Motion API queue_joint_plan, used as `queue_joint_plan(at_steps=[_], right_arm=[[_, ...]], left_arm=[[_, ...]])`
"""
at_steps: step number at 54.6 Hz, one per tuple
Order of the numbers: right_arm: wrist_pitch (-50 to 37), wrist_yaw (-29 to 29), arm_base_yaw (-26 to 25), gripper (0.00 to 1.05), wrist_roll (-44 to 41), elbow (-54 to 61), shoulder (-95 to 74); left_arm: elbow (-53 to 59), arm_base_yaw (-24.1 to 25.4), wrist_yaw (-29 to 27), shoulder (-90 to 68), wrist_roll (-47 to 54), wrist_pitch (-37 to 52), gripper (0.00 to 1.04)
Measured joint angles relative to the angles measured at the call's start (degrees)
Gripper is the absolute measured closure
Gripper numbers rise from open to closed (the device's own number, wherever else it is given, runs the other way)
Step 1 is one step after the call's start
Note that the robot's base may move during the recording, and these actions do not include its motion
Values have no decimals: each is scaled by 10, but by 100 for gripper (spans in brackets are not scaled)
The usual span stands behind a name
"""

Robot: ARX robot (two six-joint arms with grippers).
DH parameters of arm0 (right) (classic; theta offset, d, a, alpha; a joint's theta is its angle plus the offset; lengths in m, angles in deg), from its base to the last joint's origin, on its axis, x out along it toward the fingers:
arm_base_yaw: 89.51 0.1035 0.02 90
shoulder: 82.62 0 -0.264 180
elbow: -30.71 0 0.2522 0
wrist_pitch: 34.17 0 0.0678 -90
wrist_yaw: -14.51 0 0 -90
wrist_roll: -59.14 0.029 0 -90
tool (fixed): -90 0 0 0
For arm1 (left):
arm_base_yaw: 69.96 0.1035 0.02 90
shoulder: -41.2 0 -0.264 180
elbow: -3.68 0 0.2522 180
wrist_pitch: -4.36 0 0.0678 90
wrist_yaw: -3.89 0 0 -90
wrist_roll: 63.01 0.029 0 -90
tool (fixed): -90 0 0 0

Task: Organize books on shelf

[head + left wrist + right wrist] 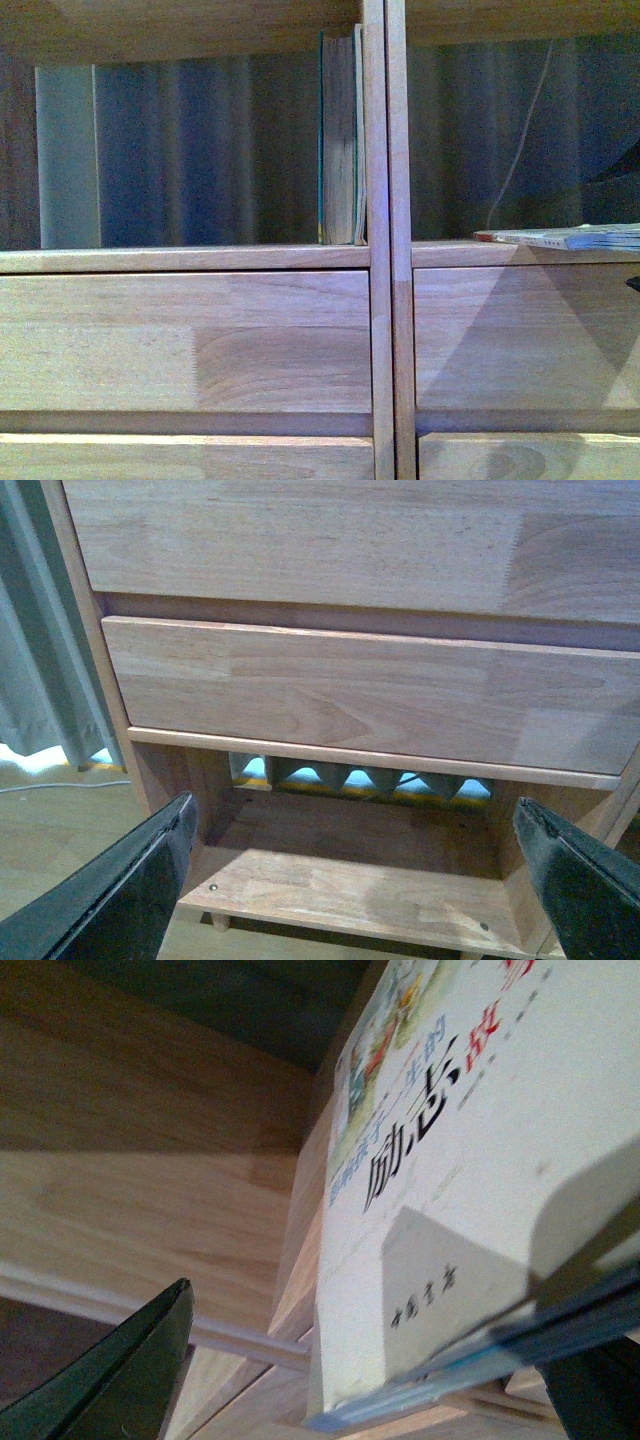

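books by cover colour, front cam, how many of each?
Teal book: 1 (standing upright)
White paperback: 1 (lying flat)
Total: 2

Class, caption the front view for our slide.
Teal book upright beside the wooden shelf divider; thin white paperback lying flat at right.

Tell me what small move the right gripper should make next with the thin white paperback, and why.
Probably shut the right gripper on the thin white paperback: its jaws stand open either side of it, and it lies flat while the teal-covered book stands upright.
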Motion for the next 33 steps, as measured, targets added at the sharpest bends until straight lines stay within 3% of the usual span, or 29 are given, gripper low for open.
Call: queue_joint_plan(at_steps=[9, 33], right_arm=[[3, 12, -3, 9, 15, -7, -9], [-22, 10, -17, 73, 19, 13, 0]], left_arm=[[0, 0, 0, 0, 0, 0, 7], [0, 0, 0, 0, 0, 0, 7]])
